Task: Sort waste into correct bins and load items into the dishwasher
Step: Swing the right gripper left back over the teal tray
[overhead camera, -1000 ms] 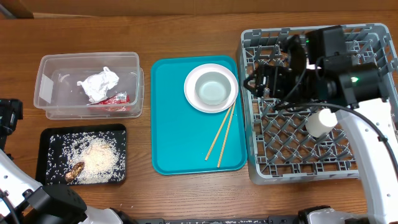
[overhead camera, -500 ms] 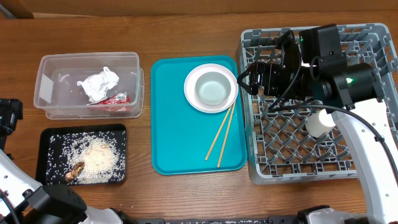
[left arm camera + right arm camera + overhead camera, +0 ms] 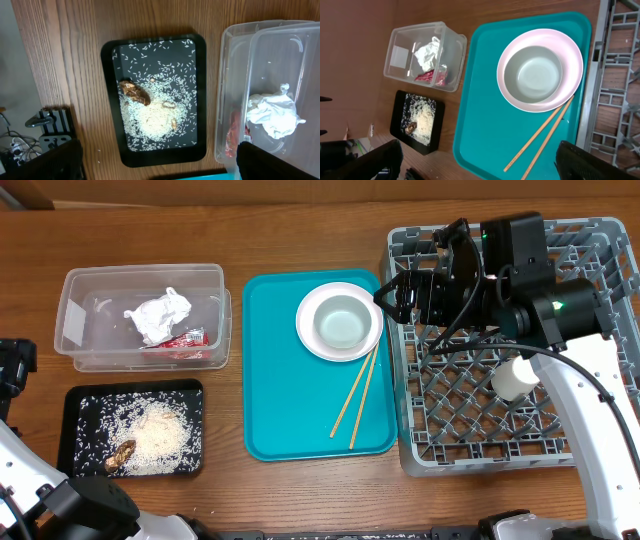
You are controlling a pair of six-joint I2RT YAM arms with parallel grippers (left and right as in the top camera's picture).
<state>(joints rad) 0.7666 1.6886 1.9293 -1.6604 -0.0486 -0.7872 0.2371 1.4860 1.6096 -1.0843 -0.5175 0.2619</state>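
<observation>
A white plate (image 3: 340,321) with a bowl (image 3: 532,75) in it lies on the teal tray's far right, two chopsticks (image 3: 356,394) beside it. A small cup (image 3: 514,377) stands in the grey dishwasher rack (image 3: 480,425). My right gripper (image 3: 395,298) hovers open over the rack's left rim, next to the plate, nothing between its fingers (image 3: 592,162). The clear tub (image 3: 95,290) holds the napkin (image 3: 158,315) and red wrapper (image 3: 185,339). Rice and brown scraps (image 3: 150,107) fill the black tray (image 3: 112,100). My left gripper (image 3: 157,167) hangs open by that tray.
The teal serving tray (image 3: 290,380) lies between the bins and the rack. A cable and a black fixture (image 3: 47,127) sit at the table's near edge. Bare wood runs along the far side and in front of the trays.
My right arm has swung left from over the rack to its left rim, toward the plate. Its jaws stayed open. The left arm has not moved.
</observation>
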